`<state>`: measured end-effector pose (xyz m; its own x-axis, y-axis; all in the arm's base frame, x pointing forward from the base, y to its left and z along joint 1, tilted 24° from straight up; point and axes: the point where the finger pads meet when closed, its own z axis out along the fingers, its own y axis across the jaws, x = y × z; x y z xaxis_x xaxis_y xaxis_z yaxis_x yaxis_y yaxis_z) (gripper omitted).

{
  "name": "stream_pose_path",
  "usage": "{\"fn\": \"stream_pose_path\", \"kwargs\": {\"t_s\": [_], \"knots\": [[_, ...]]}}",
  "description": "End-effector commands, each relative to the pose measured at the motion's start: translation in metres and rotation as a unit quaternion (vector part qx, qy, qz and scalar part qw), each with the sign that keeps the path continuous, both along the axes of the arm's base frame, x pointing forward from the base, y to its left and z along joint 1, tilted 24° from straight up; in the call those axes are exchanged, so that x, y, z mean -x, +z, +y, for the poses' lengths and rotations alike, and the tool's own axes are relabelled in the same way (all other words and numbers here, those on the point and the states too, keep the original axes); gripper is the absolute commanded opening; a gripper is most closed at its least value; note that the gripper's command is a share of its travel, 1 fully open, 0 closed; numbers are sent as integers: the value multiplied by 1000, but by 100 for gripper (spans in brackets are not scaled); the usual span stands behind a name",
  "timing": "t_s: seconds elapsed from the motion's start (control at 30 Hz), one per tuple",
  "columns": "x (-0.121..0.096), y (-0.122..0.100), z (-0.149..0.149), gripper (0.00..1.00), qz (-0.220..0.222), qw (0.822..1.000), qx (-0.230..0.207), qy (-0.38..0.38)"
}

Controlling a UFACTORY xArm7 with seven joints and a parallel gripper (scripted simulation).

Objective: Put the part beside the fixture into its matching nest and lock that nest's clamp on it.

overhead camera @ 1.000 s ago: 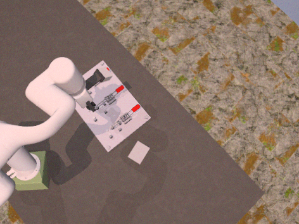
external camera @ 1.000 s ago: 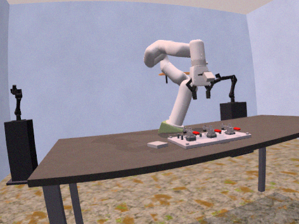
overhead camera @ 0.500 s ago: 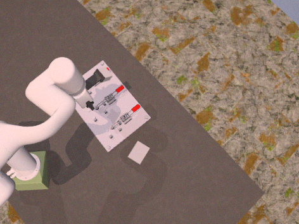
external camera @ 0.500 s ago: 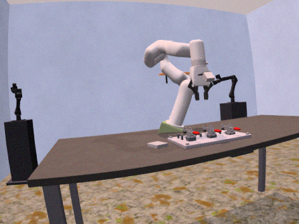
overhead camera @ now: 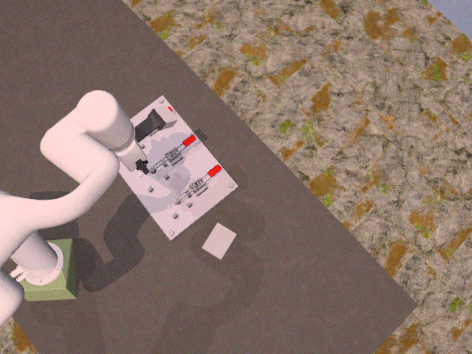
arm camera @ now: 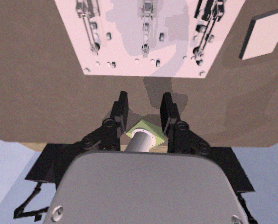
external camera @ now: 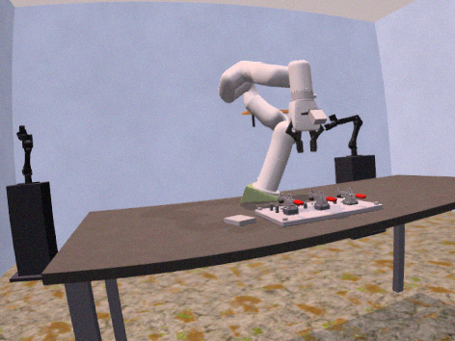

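Note:
The part, a flat pale grey slab (overhead camera: 219, 241), lies on the dark table just off the fixture's near corner; it also shows in the side view (external camera: 239, 220) and at the wrist view's right edge (arm camera: 260, 35). The white fixture plate (overhead camera: 175, 168) (external camera: 318, 211) (arm camera: 150, 35) carries three nests, each with a toggle clamp. All three red handles (overhead camera: 189, 140) (overhead camera: 214, 170) are plain to see in the side view. My gripper (external camera: 307, 145) (arm camera: 144, 100) hangs high above the plate's arm-side edge, fingers partly open and empty.
The green robot base (overhead camera: 50, 271) stands on the table behind the fixture. Black pedestals with camera arms stand off the table at left (external camera: 29, 227) and behind at right (external camera: 355, 167). The table's edge runs close past the fixture's far side.

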<state>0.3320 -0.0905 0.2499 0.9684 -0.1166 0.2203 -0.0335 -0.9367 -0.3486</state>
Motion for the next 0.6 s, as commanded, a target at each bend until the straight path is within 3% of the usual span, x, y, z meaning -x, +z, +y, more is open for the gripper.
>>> {"fn": "stream_pose_path", "kwargs": {"t_s": [0.0, 0.57], "knots": [[-1, 1, -1, 47, -1, 1000, 0, -1], [-1, 1, -1, 47, -1, 1000, 0, -1]]}}
